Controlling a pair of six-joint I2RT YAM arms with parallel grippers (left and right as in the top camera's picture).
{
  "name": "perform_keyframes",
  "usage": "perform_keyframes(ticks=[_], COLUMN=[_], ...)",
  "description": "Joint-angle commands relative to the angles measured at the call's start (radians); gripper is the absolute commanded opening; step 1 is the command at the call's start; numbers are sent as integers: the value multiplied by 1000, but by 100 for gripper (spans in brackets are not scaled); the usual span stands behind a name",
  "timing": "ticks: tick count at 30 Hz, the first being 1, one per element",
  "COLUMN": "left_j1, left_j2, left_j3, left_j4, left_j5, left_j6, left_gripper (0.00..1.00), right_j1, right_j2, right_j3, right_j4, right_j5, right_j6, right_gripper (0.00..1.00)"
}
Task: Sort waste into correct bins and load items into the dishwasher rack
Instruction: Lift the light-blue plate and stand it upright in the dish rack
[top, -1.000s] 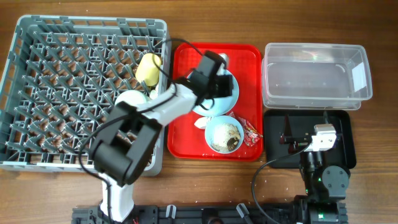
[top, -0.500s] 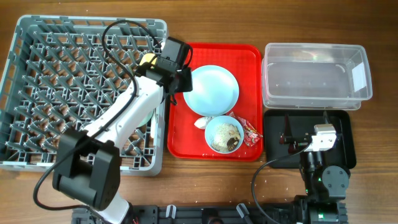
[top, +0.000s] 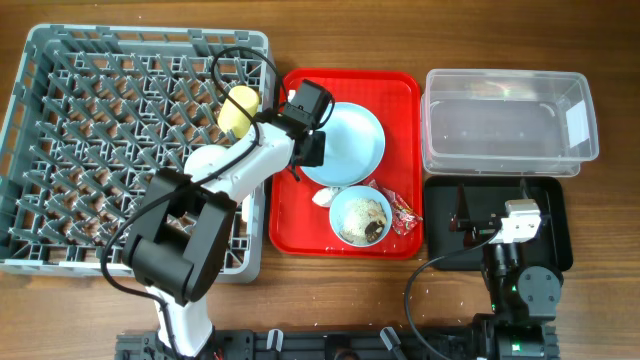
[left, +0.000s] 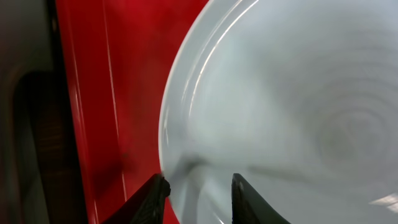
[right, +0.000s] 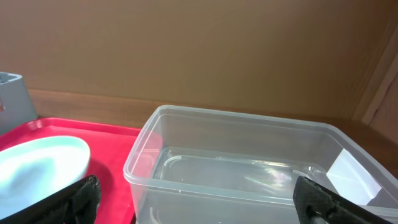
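Overhead, one plate (top: 352, 140), one cup (top: 238, 110), one rack (top: 90, 150)

1. Dishwasher rack (top: 60, 150): grey, pegged, at far left; the yellow cup (top: 239, 112) lies at its right edge.
2. Plate (top: 350, 143): pale blue, flat, just right of the rack.
3. Bowl (top: 361, 216): upright, holding crumbs (top: 365, 228); tissue (top: 323, 197) and red wrapper (top: 405, 216) flank it.
4. Clear tub (top: 500, 115): upright, far right, with the black tray (top: 440, 240) beside it.

Plate (top: 352, 140) being overlapped at left rim by left gripper (top: 308, 157). Bowl (top: 360, 215), tissue (top: 322, 197), wrapper (top: 405, 216) resting alongside on red tray (top: 290, 215). Cup (top: 238, 112) being held in rack (top: 100, 150).
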Motion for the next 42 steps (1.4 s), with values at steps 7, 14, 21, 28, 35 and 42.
perform_keyframes(ticks=[7, 14, 21, 28, 35, 42], left_j1=[5, 8, 5, 6, 8, 22], left_j2=[31, 31, 36, 104, -25, -570], left_j3=[-5, -5, -5, -5, 72, 130], left_j4=[25, 46, 80, 152, 164, 208], left_j5=[-10, -39, -35, -36, -170, -559], left_j6=[12, 12, -68, -67, -32, 317], left_gripper=[34, 39, 34, 32, 4, 4], right_j1=[-6, -6, -6, -6, -6, -6], right_j2=[-5, -5, -5, -5, -5, -5], right_j3=[-1, -1, -1, -1, -1, -1], right_j4=[3, 3, 3, 3, 3, 3], right_j5=[-5, -5, -5, -5, -5, -5], right_j6=[-2, -2, -2, -2, -2, -2], right_gripper=[100, 100, 100, 100, 100, 100])
